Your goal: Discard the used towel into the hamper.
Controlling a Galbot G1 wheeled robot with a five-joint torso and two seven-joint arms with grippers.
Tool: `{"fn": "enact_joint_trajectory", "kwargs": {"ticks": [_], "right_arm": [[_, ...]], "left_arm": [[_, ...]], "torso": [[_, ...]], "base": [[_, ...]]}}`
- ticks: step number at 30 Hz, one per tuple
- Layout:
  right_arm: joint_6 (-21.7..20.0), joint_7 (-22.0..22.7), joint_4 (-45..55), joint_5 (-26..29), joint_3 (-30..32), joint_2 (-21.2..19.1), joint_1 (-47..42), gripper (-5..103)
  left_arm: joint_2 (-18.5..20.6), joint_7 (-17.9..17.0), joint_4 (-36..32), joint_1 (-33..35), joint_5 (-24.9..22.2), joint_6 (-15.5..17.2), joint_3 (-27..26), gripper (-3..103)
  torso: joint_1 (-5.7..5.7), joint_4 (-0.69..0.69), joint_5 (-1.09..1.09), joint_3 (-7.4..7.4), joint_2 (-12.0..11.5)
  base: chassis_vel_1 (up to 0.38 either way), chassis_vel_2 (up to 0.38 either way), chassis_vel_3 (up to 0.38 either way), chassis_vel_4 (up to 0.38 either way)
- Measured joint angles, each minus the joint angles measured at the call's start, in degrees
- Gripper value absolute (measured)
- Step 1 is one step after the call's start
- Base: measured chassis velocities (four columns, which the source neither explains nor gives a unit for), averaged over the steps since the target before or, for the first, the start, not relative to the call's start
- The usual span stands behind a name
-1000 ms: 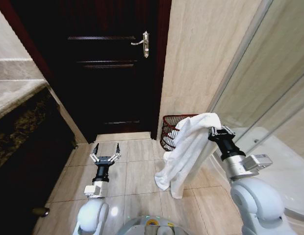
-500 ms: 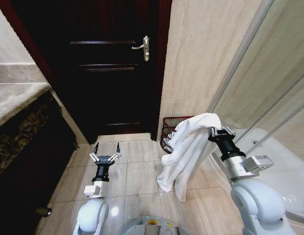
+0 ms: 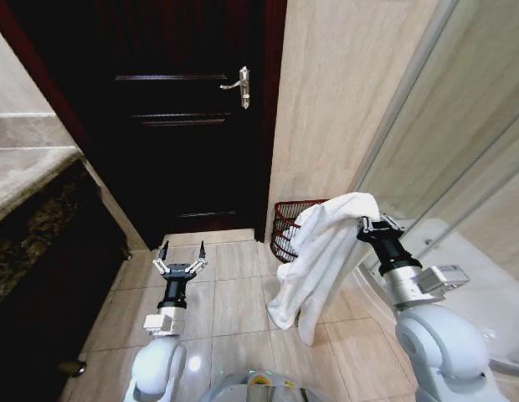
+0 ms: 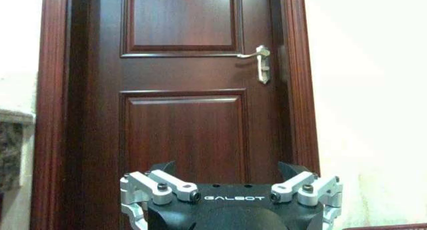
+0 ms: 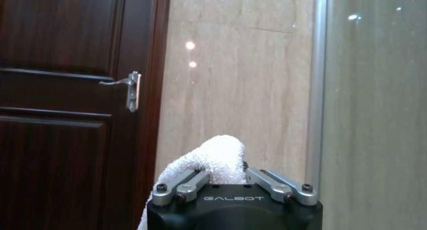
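head: high, looking down | wrists: low, level | shared: door

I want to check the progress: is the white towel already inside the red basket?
No, the white towel hangs from the right claw above the floor, in front of the hamper.

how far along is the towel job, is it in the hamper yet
Not yet. Done: the white towel is picked up, clamped in the right tool and hanging above the floor tiles. In hand: it is held beside the reddish hamper by the wall. Left: getting it over the rim and letting go. The left tool is open, low over the floor.
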Motion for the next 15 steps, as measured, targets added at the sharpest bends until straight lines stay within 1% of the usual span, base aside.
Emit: {"fn": "enact_joint_trajectory", "kwargs": {"ticks": [2,7,15], "right_arm": [[0.03,-0.03,0.00,-0.06,-0.08,0.13,-0.04,7],[0.05,-0.05,0.00,-0.08,-0.17,0.04,-0.09,7],[0.05,0.05,-0.01,-0.08,0.04,0.01,-0.25,7]], "left_arm": [[-0.03,-0.11,0.00,-0.18,-0.01,0.15,-0.08,100],[-0.03,-0.36,0.00,-0.16,-0.06,0.24,-0.20,100],[-0.04,-0.41,-0.19,-0.31,-0.05,0.63,-0.19,100]], "torso": [[0.24,-0.01,-0.01,0.38,0.63],[0.48,0.02,0.00,0.79,1.26],[1.10,0.01,-0.01,1.63,2.76]], "base": [[0.000,0.000,0.000,0.000],[0.000,0.000,0.000,0.000],[0.000,0.000,0.000,0.000]]}}
